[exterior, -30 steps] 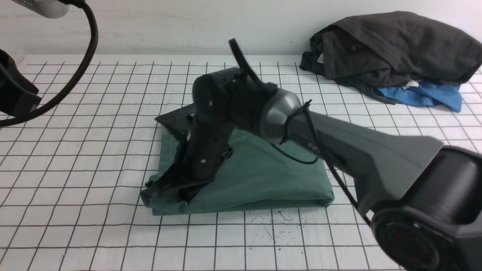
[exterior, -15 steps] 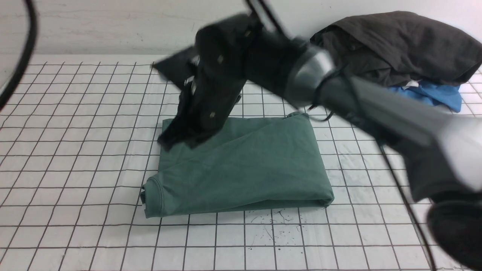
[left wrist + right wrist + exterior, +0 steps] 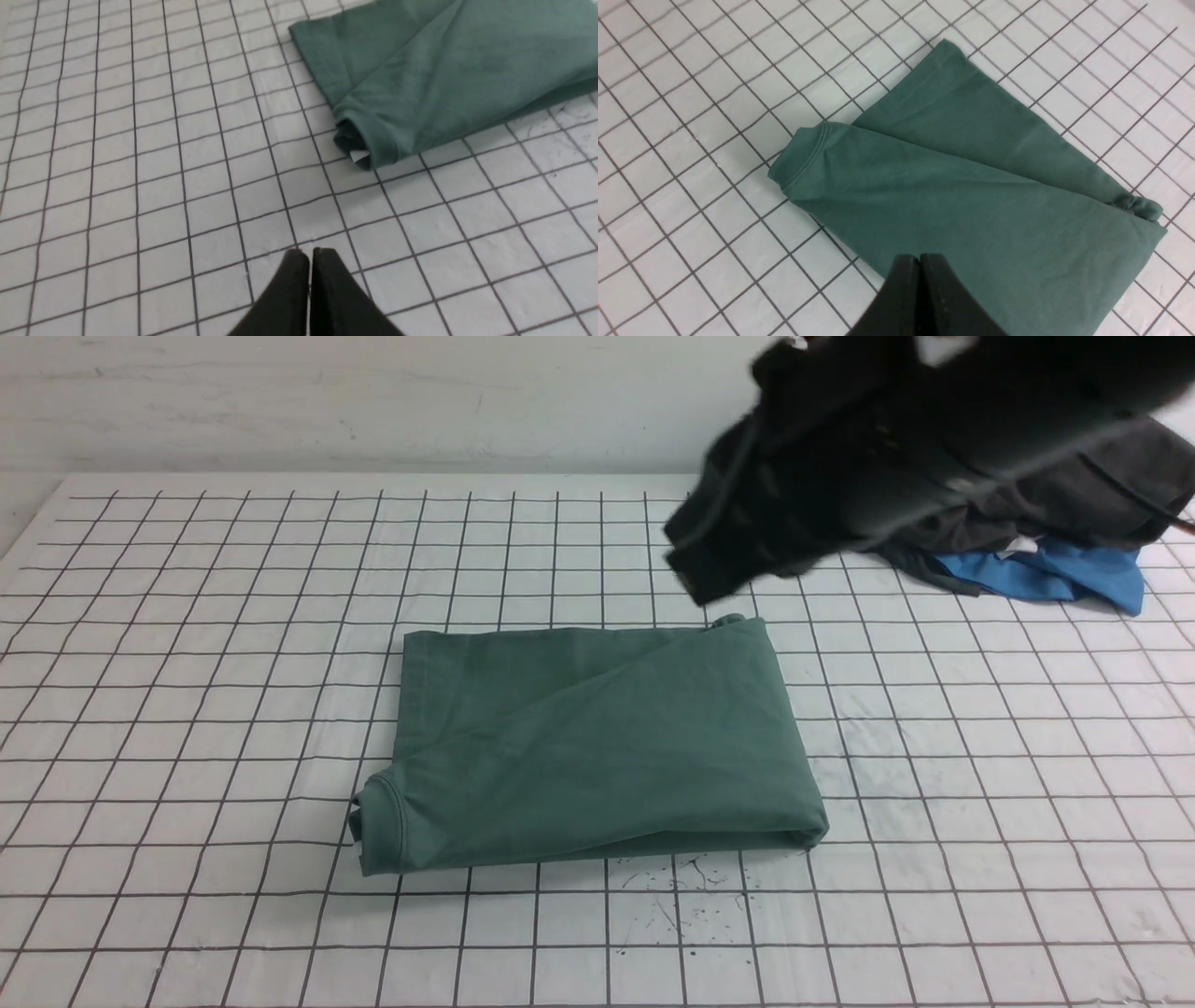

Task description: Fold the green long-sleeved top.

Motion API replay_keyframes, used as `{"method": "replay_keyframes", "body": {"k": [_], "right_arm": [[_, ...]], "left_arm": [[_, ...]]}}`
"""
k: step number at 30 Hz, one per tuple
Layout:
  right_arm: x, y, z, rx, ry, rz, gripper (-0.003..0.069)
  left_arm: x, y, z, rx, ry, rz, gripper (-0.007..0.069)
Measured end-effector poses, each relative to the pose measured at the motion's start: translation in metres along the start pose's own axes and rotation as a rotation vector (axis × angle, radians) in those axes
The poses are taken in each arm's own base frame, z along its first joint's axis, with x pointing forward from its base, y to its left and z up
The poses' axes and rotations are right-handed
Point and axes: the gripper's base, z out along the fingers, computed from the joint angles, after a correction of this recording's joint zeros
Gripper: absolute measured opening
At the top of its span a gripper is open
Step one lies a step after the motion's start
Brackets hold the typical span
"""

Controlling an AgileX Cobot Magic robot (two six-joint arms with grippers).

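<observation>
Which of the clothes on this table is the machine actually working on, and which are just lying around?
Part of the job:
- green long-sleeved top, folded into a rectangle mid-table

Just lying about:
- dark grey garment, heaped at the far right corner
- bright blue garment, under that heap

The front view looks forward and down across the white, black-gridded tabletop (image 3: 187, 709) to the far wall. Both wrist views look down over their own closed black fingertips: the left over bare grid, the right from above. All three share the folded dark-green cotton long-sleeved top (image 3: 588, 747) (image 3: 444, 79) (image 3: 971, 186).
</observation>
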Motion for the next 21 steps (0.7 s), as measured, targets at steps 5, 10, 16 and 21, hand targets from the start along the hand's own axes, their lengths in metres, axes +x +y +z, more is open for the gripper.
{"method": "replay_keyframes", "body": {"k": [5, 10, 16, 21], "right_arm": [[0.053, 0.008, -0.054, 0.039, -0.224, -0.002, -0.0015], [0.092, 0.014, -0.088, 0.067, -0.401, -0.004, -0.0015], [0.132, 0.020, -0.138, 0.114, -0.713, -0.006, -0.0015], [0.146, 0.022, -0.151, 0.129, -0.792, -0.013, -0.0015]], "left_arm": [[0.031, -0.002, 0.000, -0.007, -0.144, -0.004, -0.0008], [0.034, -0.002, 0.003, -0.014, -0.208, -0.006, -0.0008], [0.034, -0.002, 0.005, -0.015, -0.217, -0.008, -0.0008], [0.034, -0.002, 0.005, -0.014, -0.218, -0.009, -0.0008]]}}
